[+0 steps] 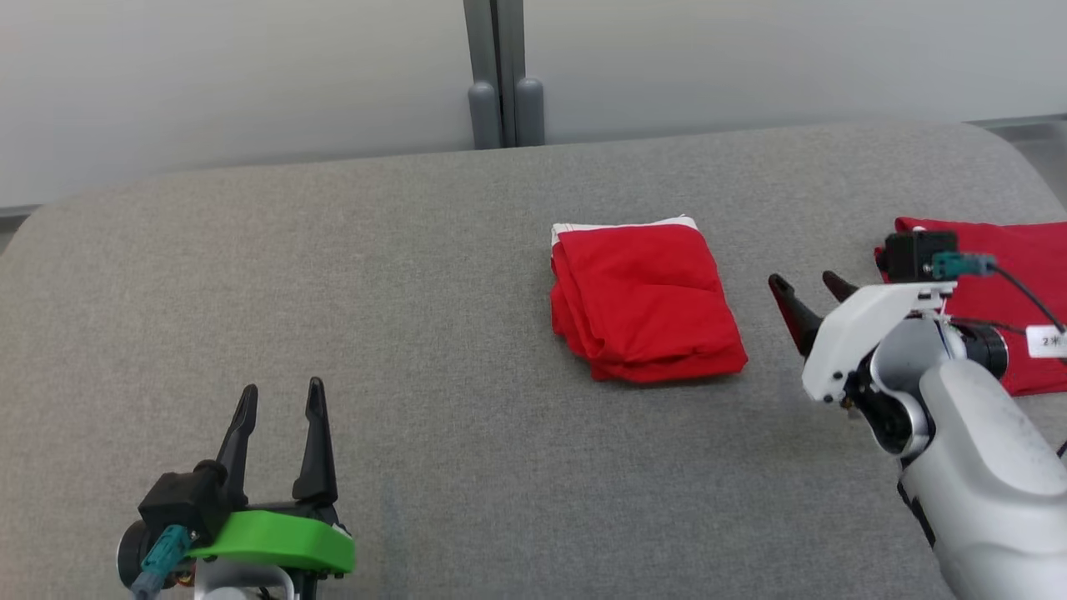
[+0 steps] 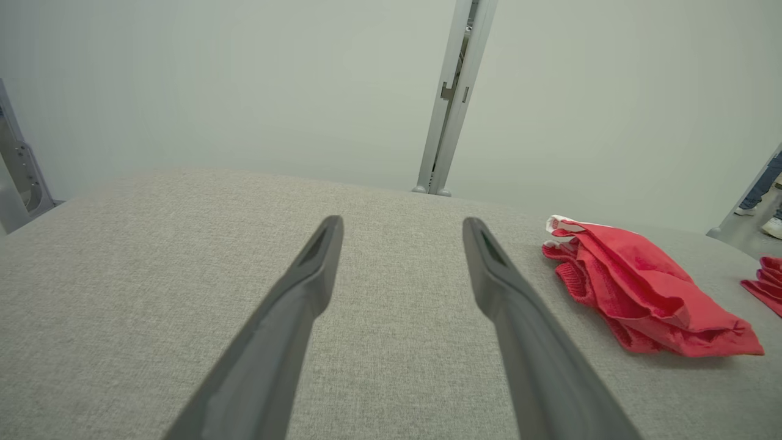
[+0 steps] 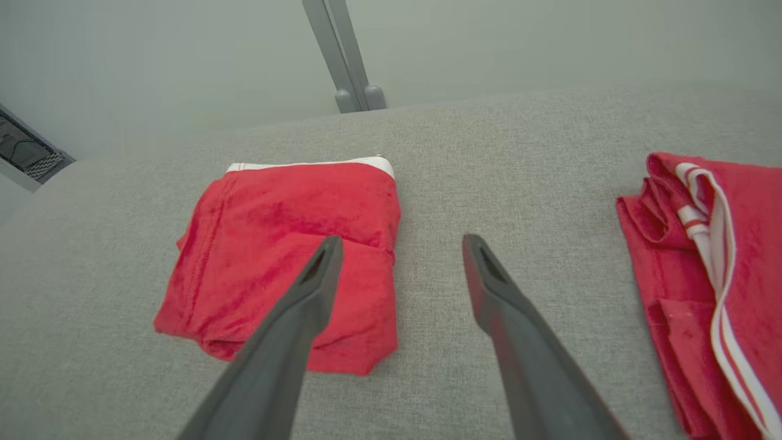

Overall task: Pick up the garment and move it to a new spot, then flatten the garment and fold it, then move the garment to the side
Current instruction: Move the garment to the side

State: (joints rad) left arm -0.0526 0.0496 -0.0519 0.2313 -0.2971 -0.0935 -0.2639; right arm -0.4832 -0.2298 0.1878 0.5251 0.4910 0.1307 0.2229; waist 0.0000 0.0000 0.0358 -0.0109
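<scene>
A red garment (image 1: 646, 304) with a white band along its far edge lies folded in a compact stack near the middle of the grey padded table (image 1: 417, 292). It also shows in the left wrist view as the garment (image 2: 641, 290) and in the right wrist view as the garment (image 3: 287, 256). My right gripper (image 1: 807, 287) hovers open just right of it, nothing between its fingers; one finger overlaps its near right corner in the right wrist view. My left gripper (image 1: 281, 398) stands open and empty at the near left, well away from the garment.
A second red cloth (image 1: 1013, 287) with white stripes lies folded at the table's right edge, behind my right arm; it shows as the cloth (image 3: 715, 263). A grey post (image 1: 500, 75) stands behind the table's far edge against pale panels. A person's feet (image 2: 763, 217) show far right.
</scene>
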